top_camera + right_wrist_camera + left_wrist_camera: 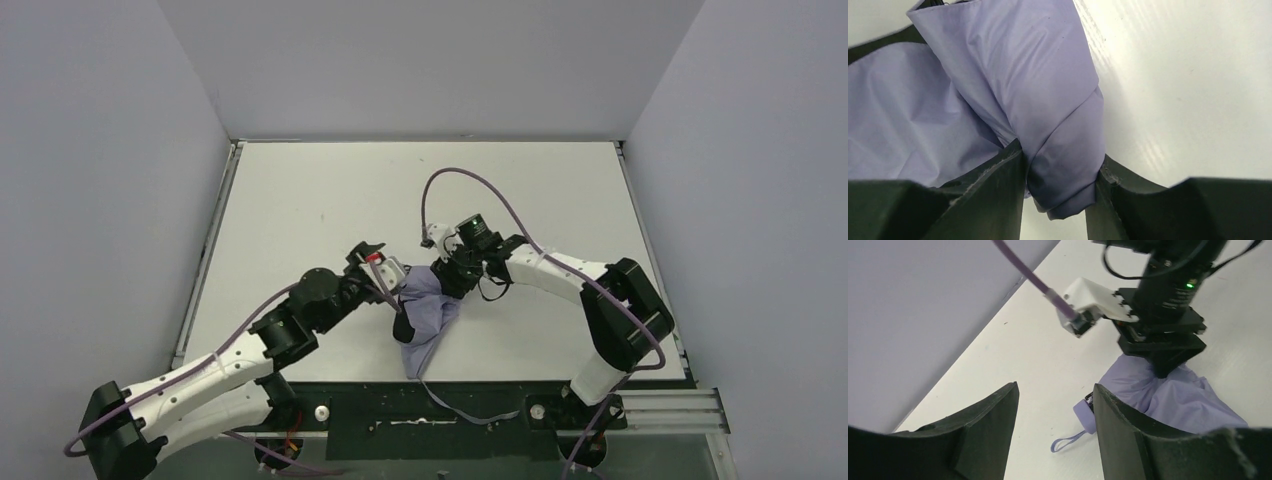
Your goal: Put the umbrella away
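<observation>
The umbrella point(427, 316) lies near the table's front middle as a crumpled heap of pale lavender fabric. My right gripper point(1062, 156) is shut on a bunched fold of that fabric point(1048, 90). From the left wrist view it comes down onto the cloth point(1193, 402) from above. My left gripper point(1055, 387) stands open just left of the heap, with nothing held between its fingers. The small lavender handle point(1084, 415) lies beside the right-hand finger point(1118, 430), its wrist loop point(1064, 443) flat on the table. From above, my left gripper point(392, 290) and right gripper point(455, 277) almost meet over the umbrella.
The white table point(300, 200) is boxed in by grey walls at the left, back and right. A purple cable point(470, 178) loops above the right wrist. A pale strip point(470, 410) lies on the black base rail at the near edge.
</observation>
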Tool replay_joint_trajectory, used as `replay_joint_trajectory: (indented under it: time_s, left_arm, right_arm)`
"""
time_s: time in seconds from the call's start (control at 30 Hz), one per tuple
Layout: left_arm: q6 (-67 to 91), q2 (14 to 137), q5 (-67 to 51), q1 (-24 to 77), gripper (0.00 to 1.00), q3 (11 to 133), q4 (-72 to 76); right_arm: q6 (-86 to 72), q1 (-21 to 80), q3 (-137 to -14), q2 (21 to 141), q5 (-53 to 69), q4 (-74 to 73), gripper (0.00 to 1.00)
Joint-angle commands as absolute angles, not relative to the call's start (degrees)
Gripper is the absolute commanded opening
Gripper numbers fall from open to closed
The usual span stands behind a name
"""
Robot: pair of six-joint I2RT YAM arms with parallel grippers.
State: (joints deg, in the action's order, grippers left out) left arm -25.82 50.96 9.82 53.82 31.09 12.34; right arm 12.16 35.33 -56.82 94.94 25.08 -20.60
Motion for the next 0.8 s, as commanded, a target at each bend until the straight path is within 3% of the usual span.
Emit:
replay_joint_trajectory:
  time_s: [0.0,0.27,0.37,0.43,0.77]
  left_arm:
    - [-15.69,46.37,4.18,47.20,0.53,30.85,6.17]
    - [-14.02,49.92,-2.86,40.94,0.58,32.32,7.00]
    - [-13.91,51.72,-2.36,39.97,0.70,31.64,10.66]
    - [-13.83,53.29,-3.84,38.74,0.73,31.71,12.10]
    - [-20.21,67.76,-31.57,31.17,0.81,42.38,-2.26]
  right_arm:
    - [26.44,39.73,-53.57,92.36,8.40,-13.09,0.17]
    - [44.03,48.31,-39.82,86.78,5.31,0.85,0.15]
    - [49.30,50.15,-35.85,85.96,3.17,4.98,0.14]
    - [51.49,51.11,-33.89,85.87,1.83,7.02,0.14]
    - [58.39,54.89,-27.35,87.02,-6.13,16.47,0.13]
